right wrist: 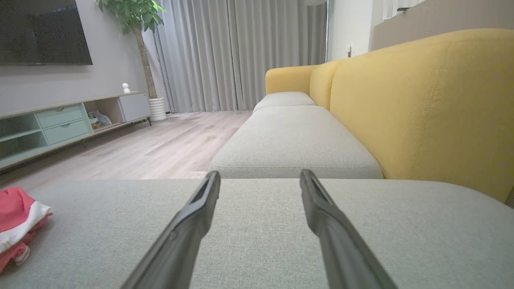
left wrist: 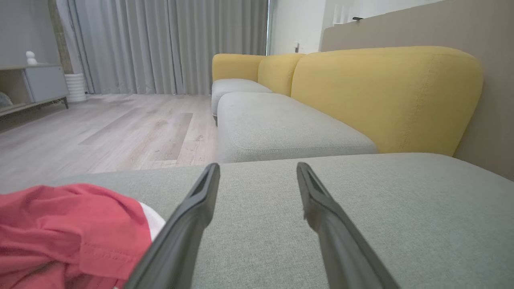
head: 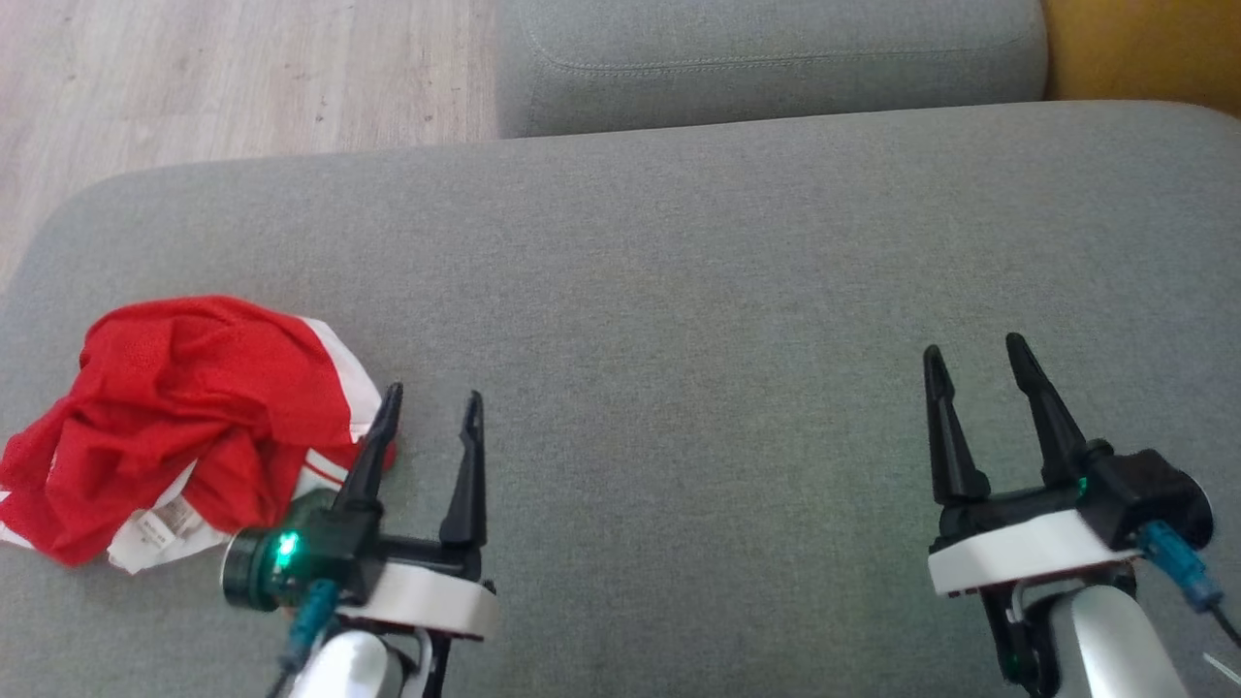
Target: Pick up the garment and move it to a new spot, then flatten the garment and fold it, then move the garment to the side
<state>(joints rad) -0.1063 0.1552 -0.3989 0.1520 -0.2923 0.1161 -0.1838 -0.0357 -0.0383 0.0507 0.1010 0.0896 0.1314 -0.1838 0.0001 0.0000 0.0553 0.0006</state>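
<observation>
A red garment with white trim [head: 184,417] lies crumpled on the left of the grey sofa seat [head: 679,291]. My left gripper [head: 431,397] stands open just right of the heap, its left finger over the cloth's edge; whether it touches I cannot tell. In the left wrist view the garment [left wrist: 68,233] bulges at the lower left, beside the open left gripper [left wrist: 257,166]. My right gripper [head: 974,349] is open over bare cushion at the right, far from the cloth. The right wrist view has the garment [right wrist: 16,216] at its left edge and the open right gripper [right wrist: 260,174] holding nothing.
A second grey seat cushion [head: 766,58] adjoins at the back, with a yellow backrest [left wrist: 385,92] along the right. Wooden floor [head: 233,78] lies beyond the seat's left and far edge. A low TV cabinet [right wrist: 60,124] and a potted plant [right wrist: 136,24] stand across the room.
</observation>
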